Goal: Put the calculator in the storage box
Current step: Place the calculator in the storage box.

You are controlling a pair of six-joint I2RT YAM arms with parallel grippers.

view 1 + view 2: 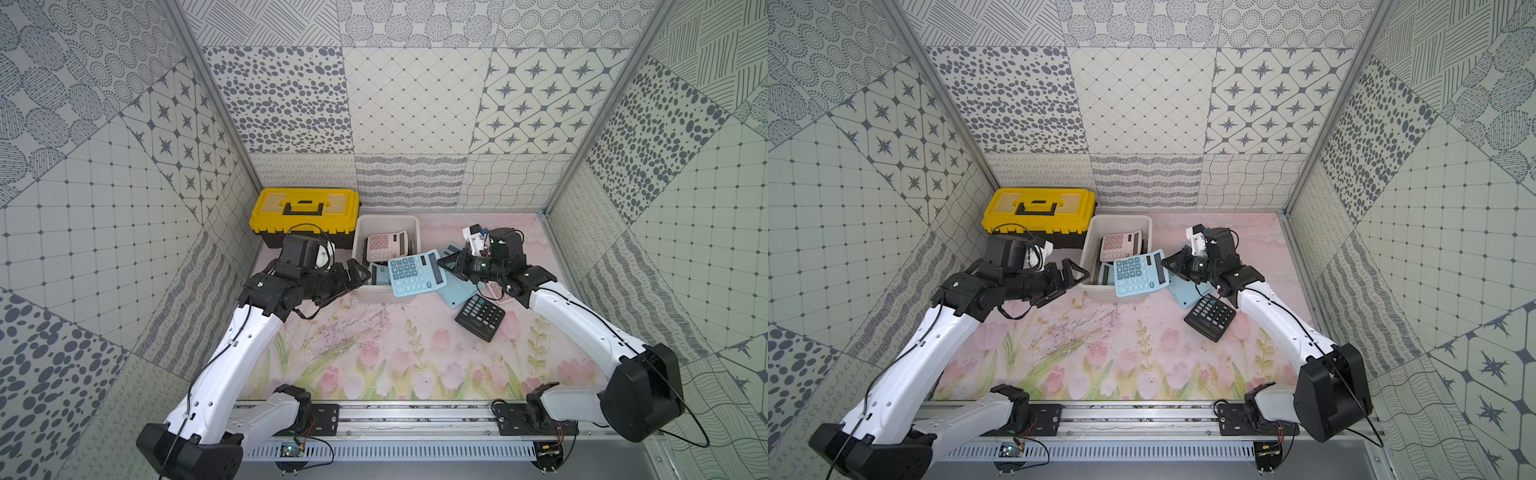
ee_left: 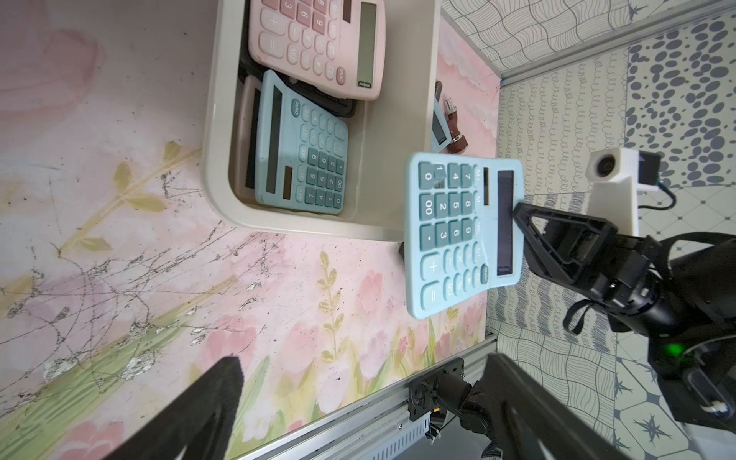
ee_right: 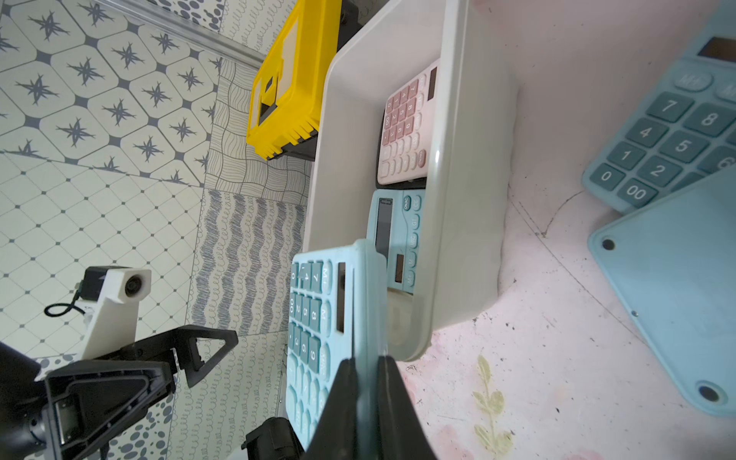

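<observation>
One calc. clamped at box corner: status

1. Right gripper [image 1: 443,263]: jaws closed on the blue calculator [image 1: 415,272] at its display-side edge. In the right wrist view the fingers [image 3: 345,392] pinch that edge front & back.
2. Blue calculator: off the mat [image 1: 374,353], keys up, tilted. Hangs over the storage box [image 1: 386,226] corner nearest the right arm, part over the box, part over the mat. Not inside yet.
3. Left gripper [image 1: 360,272]: jaws spread wide, nothing between them. Sits just beside the box wall on the left-arm side.
4. Box contents: pink calculator [image 1: 386,246] on top toward the rear, 2nd blue unit [image 2: 302,147] toward the front, dark unit [image 2: 342,105] partly visible beneath.
5. On mat by right arm: black calculator [image 1: 480,318]; face-down blue unit [image 3: 677,302] overlapping a face-up blue unit [image 3: 673,131].
6. Legible txt: key legends 0, 00, 1–9, "+", "=", "M+", "ON/AC" on the held calc.; "ON/AC", "CE", "GT" on the 2nd blue unit. No brand name readable.
7. Toolbox [image 1: 305,210]: yellow lid shut, at rear, just beside the box.
</observation>
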